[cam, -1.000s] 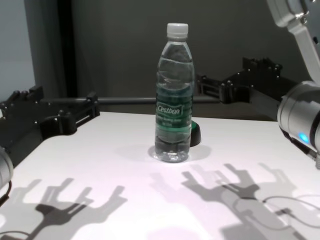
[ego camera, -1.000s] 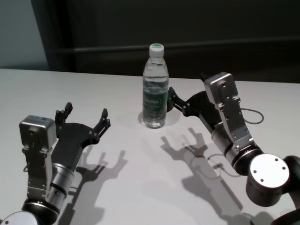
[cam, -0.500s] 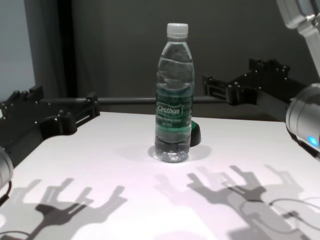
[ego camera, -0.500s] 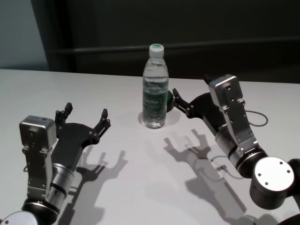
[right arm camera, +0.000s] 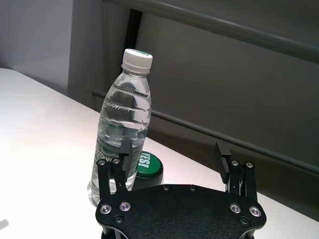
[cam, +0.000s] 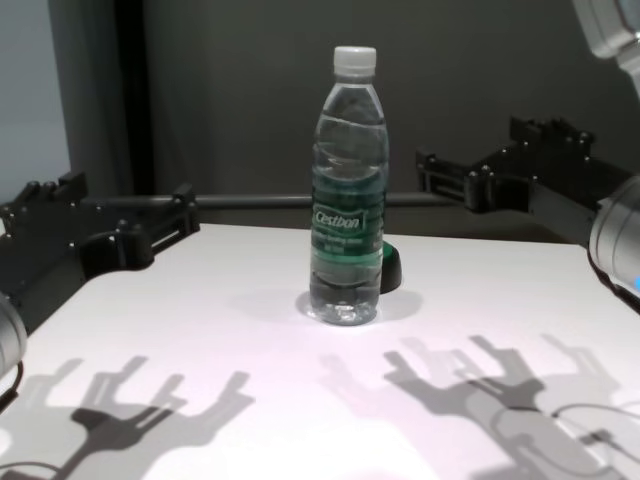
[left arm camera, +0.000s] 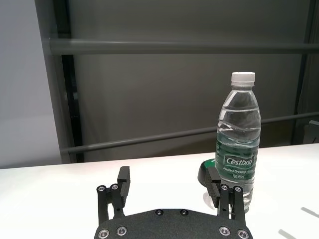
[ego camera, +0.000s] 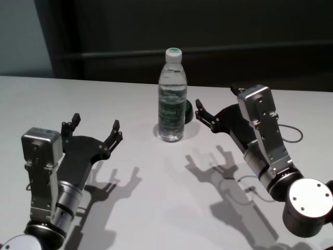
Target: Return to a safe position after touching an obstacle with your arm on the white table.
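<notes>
One "Cestbon" bottle (cam: 348, 200) stands between the wide-spread left gripper (ego camera: 95, 129) and right gripper (ego camera: 217, 104).

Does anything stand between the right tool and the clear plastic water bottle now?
Nothing visible does. The open right tool hangs above the white table, apart from the clear plastic water bottle. The small dark green-topped object sits behind the bottle.

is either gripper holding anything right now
No. The left gripper and right gripper are both open and empty, and the bottle stands free on the table.
</notes>
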